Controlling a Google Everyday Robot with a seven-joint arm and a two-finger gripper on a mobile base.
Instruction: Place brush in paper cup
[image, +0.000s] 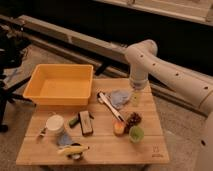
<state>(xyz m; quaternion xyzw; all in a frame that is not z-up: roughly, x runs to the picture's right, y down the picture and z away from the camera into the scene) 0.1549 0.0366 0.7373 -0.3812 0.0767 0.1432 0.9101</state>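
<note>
- A white arm (159, 66) comes in from the right and bends down over the back right part of the wood table (150, 146).
- The gripper (135, 99) hangs at the end of the arm and points down. It is well above the table, near the back edge.
- The gripper's fingers are apart, and nothing is held in them.
- A gray cloth (120, 97) lies just left of the gripper.
- The brush (111, 106) lies flat near the middle of the table. It slants from back left to front right, and the gray cloth is right beside it.
- The gripper is near the brush but is not touching it.
- The front end of the brush stops near a small orange thing (119, 128).
- The paper cup (55, 123) stands upright on the left part of the table, in front of the yellow bin (59, 100). It is well apart from the brush.
- A tan block with black edges (86, 122) lies between the paper cup and the brush. A small green thing (74, 121) is just left of the block.
- The yellow bin sits on the back left part of the table, and its open side faces up.
- A green cup (136, 133) stands near the front right, just beside the orange thing. A dark bumpy thing (133, 119) sits behind the green cup.
- A banana (74, 149) lies near the front edge, in front of the paper cup.
- A small blue thing (64, 139) lies between the banana and the paper cup.
</note>
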